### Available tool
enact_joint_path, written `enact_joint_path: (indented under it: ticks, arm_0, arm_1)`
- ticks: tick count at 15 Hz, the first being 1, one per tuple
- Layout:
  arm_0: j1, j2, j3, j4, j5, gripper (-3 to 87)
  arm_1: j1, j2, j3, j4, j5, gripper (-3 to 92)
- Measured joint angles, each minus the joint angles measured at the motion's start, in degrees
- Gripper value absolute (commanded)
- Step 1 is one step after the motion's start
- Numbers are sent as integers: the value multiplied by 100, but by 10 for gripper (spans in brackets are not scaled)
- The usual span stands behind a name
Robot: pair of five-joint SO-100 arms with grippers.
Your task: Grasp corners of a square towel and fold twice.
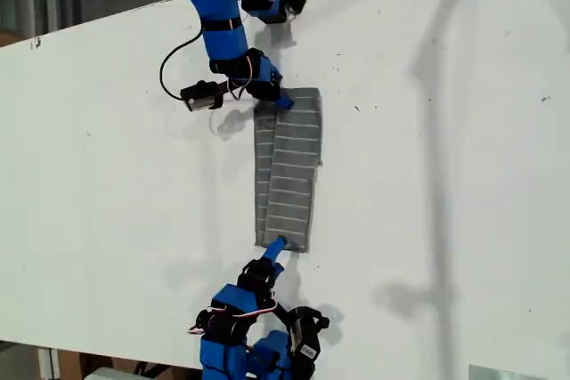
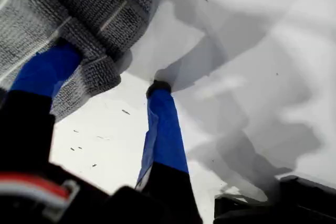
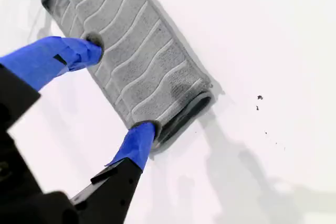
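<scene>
Towel [image 1: 287, 171] folded narrow on white table [image 1: 445, 175], both grippers' fingers [image 3: 137, 142] apart.

A flat white surface [image 1: 445, 175], lightly speckled, carries a folded dark-gray striped soft cloth towel [image 1: 289, 171], lying as a long strip mid-surface.

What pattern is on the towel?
The towel is dark gray with thin pale stripes running across it. The second wrist view shows them best.

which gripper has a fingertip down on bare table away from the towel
My first gripper: one fingertip sits on the white table, clear of the towel. My second gripper has both tips at the towel's edge.
</scene>
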Motion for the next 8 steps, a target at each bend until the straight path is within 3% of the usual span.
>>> enact_joint_path:
  ticks: [1, 3, 4, 8]
  arm_0:
    - [53, 97, 44, 0, -53, 275]
    - [114, 229, 97, 9, -105, 275]
    - [114, 246, 158, 9, -132, 275]
    - [149, 527, 396, 0, -211, 275]
  arm_1:
    - [44, -360, -272, 176, -9, 260]
    - [-26, -1116, -1002, 387, -26, 56]
    - [-149, -1459, -1424, 404, -53, -1]
    - [-264, -2021, -2092, 387, -62, -1]
